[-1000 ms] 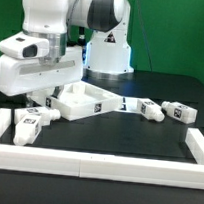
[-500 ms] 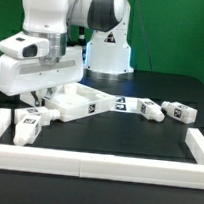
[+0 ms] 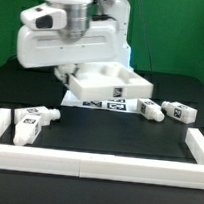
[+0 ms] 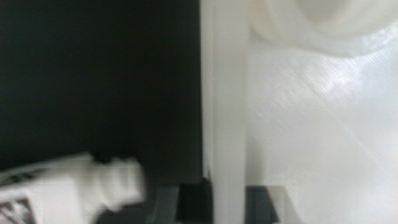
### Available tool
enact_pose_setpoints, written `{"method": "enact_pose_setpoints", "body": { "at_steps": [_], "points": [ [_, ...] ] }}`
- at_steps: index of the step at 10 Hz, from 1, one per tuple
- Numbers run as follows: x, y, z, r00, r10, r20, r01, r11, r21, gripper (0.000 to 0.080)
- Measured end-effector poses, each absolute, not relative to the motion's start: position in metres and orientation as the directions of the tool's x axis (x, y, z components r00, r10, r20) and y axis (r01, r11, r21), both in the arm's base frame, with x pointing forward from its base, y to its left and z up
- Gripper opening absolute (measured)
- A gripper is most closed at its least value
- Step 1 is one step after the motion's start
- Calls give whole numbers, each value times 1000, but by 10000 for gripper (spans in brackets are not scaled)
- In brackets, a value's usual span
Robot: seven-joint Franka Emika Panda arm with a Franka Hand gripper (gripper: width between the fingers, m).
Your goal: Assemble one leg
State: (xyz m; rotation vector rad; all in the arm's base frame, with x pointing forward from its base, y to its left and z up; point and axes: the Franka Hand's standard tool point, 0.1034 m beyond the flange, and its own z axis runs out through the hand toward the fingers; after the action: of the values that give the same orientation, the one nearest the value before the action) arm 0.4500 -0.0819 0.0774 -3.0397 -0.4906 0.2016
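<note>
Camera setup, quick rundown: the exterior view is taken from the side of the table (image 3: 107, 141) opposite the arm (image 3: 71, 32), a bit above it. It's aimed across the black surface toward the arm's base, and the whole work area is taken in from a middling distance, with the white rail (image 3: 94, 168) nearest the lens. The wrist view is shot from super close, pointed along a wall of the tabletop (image 4: 311, 130), with one leg (image 4: 71, 188) caught at the edge. The tabletop is shared by both views; which leg that is can't be matched.

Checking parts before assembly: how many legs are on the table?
4 legs: one and another at the exterior view's left, two more at its right. The tabletop may hide others.
</note>
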Motion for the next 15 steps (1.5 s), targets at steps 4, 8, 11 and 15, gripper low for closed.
{"method": "enact_pose_setpoints", "body": {
  "at_steps": [4, 8, 11, 15],
  "points": [
    [518, -60, 70, 966, 227, -125, 222, -974, -50, 49],
    [516, -61, 67, 965, 227, -132, 222, -974, -51, 49],
    [539, -60, 63, 981, 83, -176, 78, -996, -39, 49],
    [568, -52, 51, 957, -76, -278, -81, -997, -8, 49]
  ]
}}
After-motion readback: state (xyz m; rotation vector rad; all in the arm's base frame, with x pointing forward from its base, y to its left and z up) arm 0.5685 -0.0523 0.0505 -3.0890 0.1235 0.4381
